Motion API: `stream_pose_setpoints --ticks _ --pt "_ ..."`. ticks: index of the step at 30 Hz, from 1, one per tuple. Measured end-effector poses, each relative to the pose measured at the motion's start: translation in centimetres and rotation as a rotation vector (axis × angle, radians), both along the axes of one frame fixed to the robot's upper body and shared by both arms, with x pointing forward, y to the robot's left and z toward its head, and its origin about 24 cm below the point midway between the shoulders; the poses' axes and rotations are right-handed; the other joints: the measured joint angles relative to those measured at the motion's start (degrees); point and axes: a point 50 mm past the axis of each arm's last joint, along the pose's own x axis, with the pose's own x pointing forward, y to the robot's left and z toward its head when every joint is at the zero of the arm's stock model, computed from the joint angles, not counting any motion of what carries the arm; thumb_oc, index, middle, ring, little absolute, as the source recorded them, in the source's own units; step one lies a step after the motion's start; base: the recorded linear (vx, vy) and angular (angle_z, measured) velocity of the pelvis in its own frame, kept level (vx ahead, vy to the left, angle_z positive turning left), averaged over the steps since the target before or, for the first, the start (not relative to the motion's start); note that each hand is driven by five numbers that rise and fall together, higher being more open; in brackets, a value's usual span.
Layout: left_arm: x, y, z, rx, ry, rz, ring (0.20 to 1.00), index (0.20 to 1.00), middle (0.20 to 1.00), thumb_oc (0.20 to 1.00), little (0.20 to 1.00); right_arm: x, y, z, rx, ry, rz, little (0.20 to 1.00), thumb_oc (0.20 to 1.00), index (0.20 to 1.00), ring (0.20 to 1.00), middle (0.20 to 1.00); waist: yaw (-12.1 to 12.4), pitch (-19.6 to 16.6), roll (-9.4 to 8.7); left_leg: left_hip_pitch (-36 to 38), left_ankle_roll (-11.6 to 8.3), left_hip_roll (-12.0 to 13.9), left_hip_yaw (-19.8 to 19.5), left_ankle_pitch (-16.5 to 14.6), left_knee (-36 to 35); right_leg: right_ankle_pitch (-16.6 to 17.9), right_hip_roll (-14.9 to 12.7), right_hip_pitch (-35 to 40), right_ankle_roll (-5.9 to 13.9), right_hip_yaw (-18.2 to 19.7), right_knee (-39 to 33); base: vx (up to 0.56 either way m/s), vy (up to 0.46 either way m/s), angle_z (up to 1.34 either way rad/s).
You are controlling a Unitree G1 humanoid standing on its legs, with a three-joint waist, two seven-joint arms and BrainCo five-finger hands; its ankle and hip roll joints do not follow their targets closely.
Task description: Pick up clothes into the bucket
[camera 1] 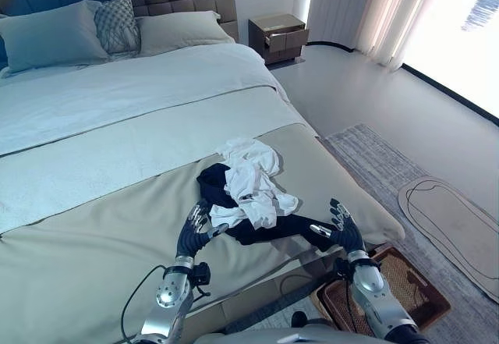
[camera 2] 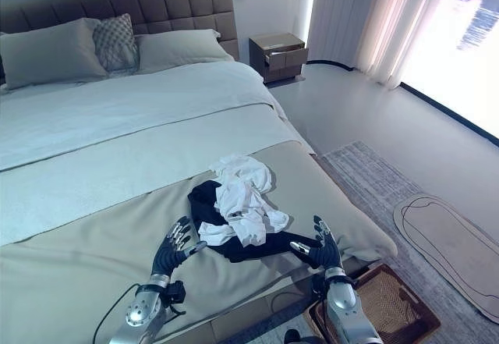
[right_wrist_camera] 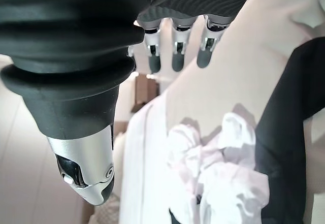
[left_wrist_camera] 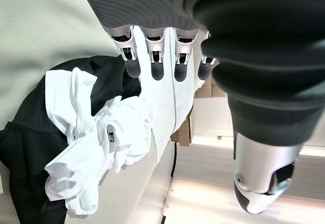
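Clothes [camera 1: 248, 188], a white garment tangled over a black one, lay near the bed's [camera 1: 93, 235] foot edge; soft and light, best gathered at the bunched middle. Left hand [camera 1: 196, 231] and right hand [camera 1: 341, 228] flanked them, fingers spread, apparently not touching. A woven basket [camera 1: 417, 289] sat on the floor below.

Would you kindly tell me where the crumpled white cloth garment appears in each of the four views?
Left eye view: crumpled white cloth garment centre, on the bed.
Right eye view: centre, slightly further left.
Left wrist view: left of centre, past the left hand.
Right wrist view: lower middle.
Shared landmark: the black garment beneath it.
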Motion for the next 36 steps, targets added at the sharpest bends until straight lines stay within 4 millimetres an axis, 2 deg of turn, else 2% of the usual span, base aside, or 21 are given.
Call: stream_pose_setpoints --ticks 15,22,29,32,36 --pt "-0.1 0.0 -0.1 0.034 0.002 -0.01 1.0 1.0 1.0 1.0 1.0 -0.1 0.0 0.0 0.0 0.002 -0.001 1.0 1.0 1.0 1.0 1.0 0.0 0.0 -0.05 -0.3 -0.08 0.0 0.3 -0.1 0.0 0.0 0.0 -0.5 -0.01 0.2 0.0 0.0 0.003 -0.01" --pt "-0.4 0.2 -0.7 0.071 0.031 -0.02 1.0 1.0 1.0 1.0 1.0 0.0 -0.1 -0.1 -0.002 0.004 -0.001 1.0 1.0 1.0 1.0 1.0 0.1 0.1 0.01 -1.1 -0.34 0.0 1.2 -0.2 0.2 0.0 -0.1 -1.7 -0.04 0.7 0.0 0.0 0.012 -0.03" --pt "-0.3 0.2 -0.7 0.093 0.027 -0.027 1.0 1.0 1.0 1.0 1.0 0.1 -0.2 -0.1 -0.008 0.008 0.007 1.0 1.0 1.0 1.0 1.0 0.2 1.3 0.82 -3.2 -0.37 -0.5 1.7 -0.1 0.3 0.5 -0.4 -4.2 -0.17 1.8 0.0 -0.02 0.034 -0.07" --pt "0.1 -0.1 -0.4 0.131 0.005 -0.048 1.0 1.0 1.0 1.0 1.0 0.6 -0.5 -0.2 -0.026 0.013 0.014 1.0 1.0 1.0 1.0 1.0 0.2 3.0 1.19 -4.4 -0.26 -1.0 2.3 0.0 0.8 0.7 -0.9 -5.4 -0.16 2.1 0.1 -0.1 0.064 -0.06" --pt "2.4 -0.1 1.4 0.212 -0.089 -0.072 1.0 1.0 1.0 1.0 1.0 2.6 -0.6 1.4 -0.05 -0.052 0.036 1.0 1.0 1.0 1.0 1.0 0.2 7.6 1.45 -8.3 -0.1 -2.2 3.5 0.3 2.5 2.5 -1.5 -9.5 0.08 3.7 1.0 -0.13 0.067 -0.19"
